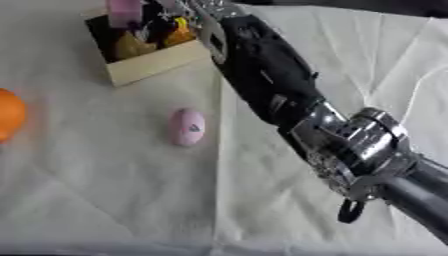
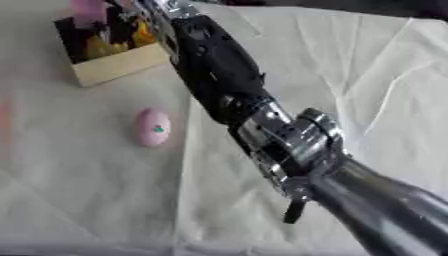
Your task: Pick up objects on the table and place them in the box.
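Right hand [image 1: 188, 20] is reaching up to the box [image 1: 144, 62] at the upper left of the frame, its arm running diagonally from the lower right. I can see only the back of the hand at the box's rim; the fingers are lost among the things inside, so I cannot tell whether they are spread or wrapped round anything. Yellow items already sit in the box. Below it, left of centre on the cloth, lies a pink egg-shaped object [image 1: 187, 127], well apart from the arm. I judge it light, hard and smooth, likely to roll, so I would close on its narrow sides from above. An orange [image 1: 9, 117] shows at the left edge.
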Controlling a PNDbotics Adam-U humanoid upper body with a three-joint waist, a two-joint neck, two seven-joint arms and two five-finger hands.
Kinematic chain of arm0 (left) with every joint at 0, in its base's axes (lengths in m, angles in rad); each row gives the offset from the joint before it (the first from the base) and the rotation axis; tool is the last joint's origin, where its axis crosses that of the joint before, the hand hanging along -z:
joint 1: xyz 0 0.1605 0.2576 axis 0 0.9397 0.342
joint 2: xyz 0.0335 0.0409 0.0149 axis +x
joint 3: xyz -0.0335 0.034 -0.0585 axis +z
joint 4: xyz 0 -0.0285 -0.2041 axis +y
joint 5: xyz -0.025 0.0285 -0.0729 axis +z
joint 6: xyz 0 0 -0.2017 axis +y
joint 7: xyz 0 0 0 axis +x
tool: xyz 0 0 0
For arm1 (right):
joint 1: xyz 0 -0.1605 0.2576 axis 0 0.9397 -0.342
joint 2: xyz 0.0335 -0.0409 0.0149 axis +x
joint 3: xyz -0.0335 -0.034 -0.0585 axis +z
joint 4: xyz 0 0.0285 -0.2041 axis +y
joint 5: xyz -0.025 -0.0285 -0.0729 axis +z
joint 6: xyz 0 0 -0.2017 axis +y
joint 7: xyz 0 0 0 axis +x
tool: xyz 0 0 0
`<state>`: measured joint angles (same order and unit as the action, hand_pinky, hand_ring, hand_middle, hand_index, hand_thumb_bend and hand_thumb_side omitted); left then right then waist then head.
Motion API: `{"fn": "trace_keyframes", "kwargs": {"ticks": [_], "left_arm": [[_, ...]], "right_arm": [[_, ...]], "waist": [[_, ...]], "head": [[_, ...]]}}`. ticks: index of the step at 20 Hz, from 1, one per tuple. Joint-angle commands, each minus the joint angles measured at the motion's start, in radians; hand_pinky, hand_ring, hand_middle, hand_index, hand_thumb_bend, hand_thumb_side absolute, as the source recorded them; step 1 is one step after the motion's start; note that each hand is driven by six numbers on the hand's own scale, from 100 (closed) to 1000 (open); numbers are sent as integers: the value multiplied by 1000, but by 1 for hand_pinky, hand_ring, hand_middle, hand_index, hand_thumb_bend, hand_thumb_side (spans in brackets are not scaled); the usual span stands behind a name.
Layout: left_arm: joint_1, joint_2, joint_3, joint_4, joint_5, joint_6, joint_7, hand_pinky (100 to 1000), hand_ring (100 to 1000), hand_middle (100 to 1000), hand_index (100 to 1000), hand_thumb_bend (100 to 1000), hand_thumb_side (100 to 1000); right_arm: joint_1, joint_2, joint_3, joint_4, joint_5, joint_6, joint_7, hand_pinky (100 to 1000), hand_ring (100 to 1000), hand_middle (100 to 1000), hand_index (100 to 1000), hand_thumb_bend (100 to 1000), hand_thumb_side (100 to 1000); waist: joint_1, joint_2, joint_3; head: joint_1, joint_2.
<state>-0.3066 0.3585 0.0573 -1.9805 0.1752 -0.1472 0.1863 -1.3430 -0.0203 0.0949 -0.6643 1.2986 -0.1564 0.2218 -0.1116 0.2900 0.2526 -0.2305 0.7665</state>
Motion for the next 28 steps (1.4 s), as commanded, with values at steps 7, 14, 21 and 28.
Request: {"fn": "trace_keyframes", "kwargs": {"ticks": [7, 14, 21, 28], "left_arm": [[-3, 4, -3, -19, 4, 6, -5, 805, 803, 780, 837, 100, 642], [-1, 0, -4, -19, 7, 8, -8, 806, 804, 780, 838, 100, 644], [1, -3, -5, -19, 10, 9, -12, 806, 805, 780, 838, 100, 645], [3, 0, -3, -19, 9, 9, -13, 807, 805, 781, 837, 100, 644]], "right_arm": [[-23, 0, -32, -2, 93, 27, 50, 906, 993, 880, 1000, 204, 204], [-21, 2, -44, -22, 54, 37, 63, 901, 977, 857, 1000, 248, 215], [-13, 1, -47, -30, 47, 74, 40, 911, 973, 863, 1000, 285, 347], [-5, -33, -36, -85, -41, 53, 26, 892, 956, 825, 1000, 138, 211]], "waist": [[11, -7, 0], [13, -12, -4], [15, -17, -6], [13, -18, -7]], "head": [[10, 4], [14, 4], [17, 4], [28, 4]]}}
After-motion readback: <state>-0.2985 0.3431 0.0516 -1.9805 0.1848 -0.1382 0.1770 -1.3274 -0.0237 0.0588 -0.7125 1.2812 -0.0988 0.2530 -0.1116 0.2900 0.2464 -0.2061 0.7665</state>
